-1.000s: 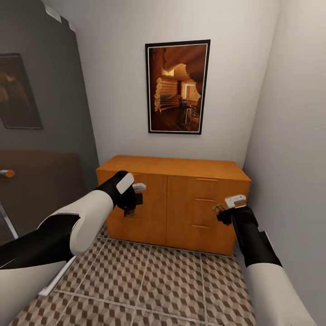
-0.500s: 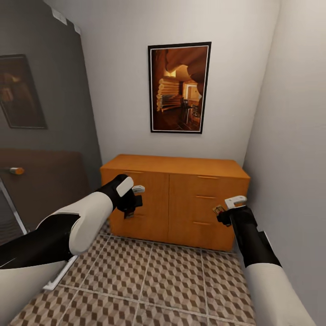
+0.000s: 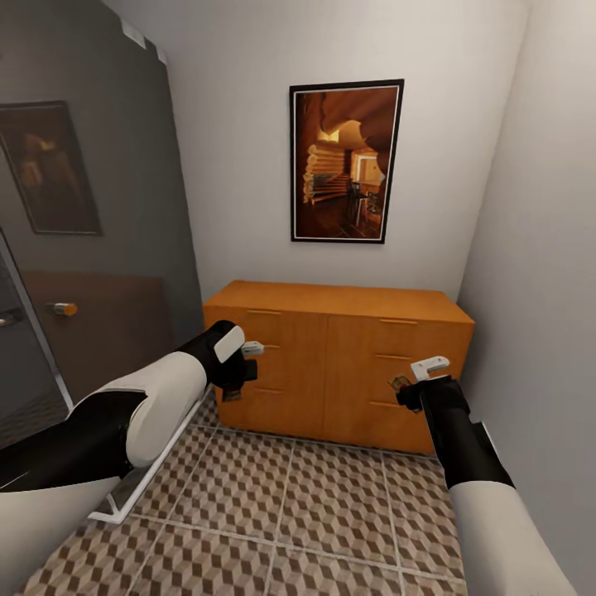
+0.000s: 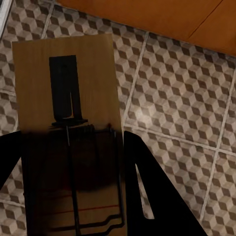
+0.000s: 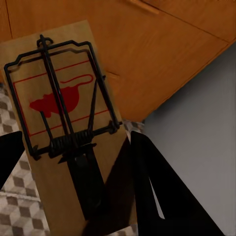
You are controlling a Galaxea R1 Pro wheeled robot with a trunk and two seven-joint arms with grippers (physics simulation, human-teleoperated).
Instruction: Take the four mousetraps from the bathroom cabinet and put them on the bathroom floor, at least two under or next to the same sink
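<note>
An orange-brown wooden cabinet (image 3: 339, 364) is seen at twelve o'clock from the head camera, set against the white back wall beneath a framed picture (image 3: 345, 161), with the cube-patterned bathroom floor (image 3: 281, 513) spread in front of it. The left gripper (image 3: 240, 377) is held out at about eleven o'clock, in front of the cabinet's left half, and its dark fingers (image 4: 152, 196) are closed onto a mousetrap (image 4: 69, 123), a tan board with black wire parts, seen above the floor tiles in the left wrist view. The right gripper (image 3: 406, 389) is raised at about one o'clock, before the cabinet's right-hand drawers, and its fingers (image 5: 157, 196) are clamped on a second mousetrap (image 5: 59, 123), whose red mouse print and wire bar are shown against the cabinet front in the right wrist view. A dark grey panel (image 3: 91, 248) is seen at nine o'clock.
</note>
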